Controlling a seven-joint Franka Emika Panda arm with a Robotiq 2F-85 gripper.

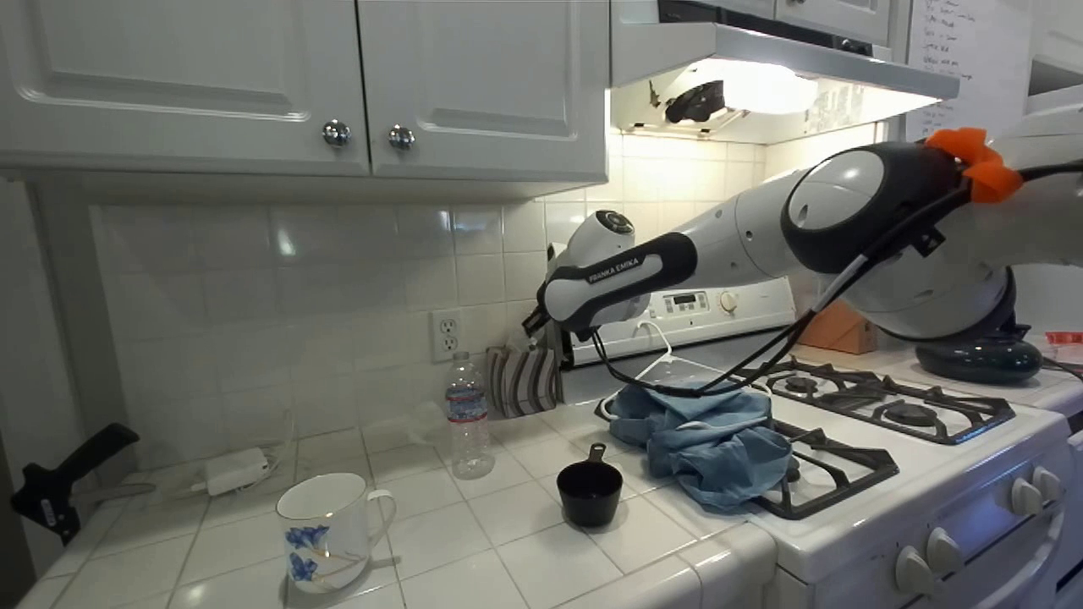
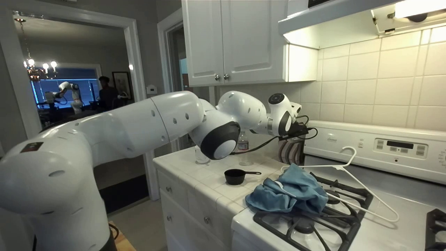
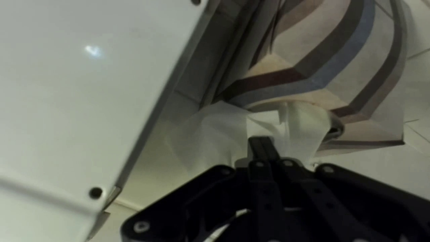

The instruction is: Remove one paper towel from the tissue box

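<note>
Squeezing my gripper (image 3: 263, 143) tight, I seem to pinch the paper towel (image 3: 265, 122) where it pokes from the tissue box (image 3: 329, 67), probably so just one comes out.

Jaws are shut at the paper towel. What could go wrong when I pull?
The paper towel may slip free: the jaws are shut, but the wrist view does not clearly show a pinch. The striped tissue box might lift or tip, since the paper towel runs down into it. Swinging sideways could knock the upright plastic bottle near the box.
</note>
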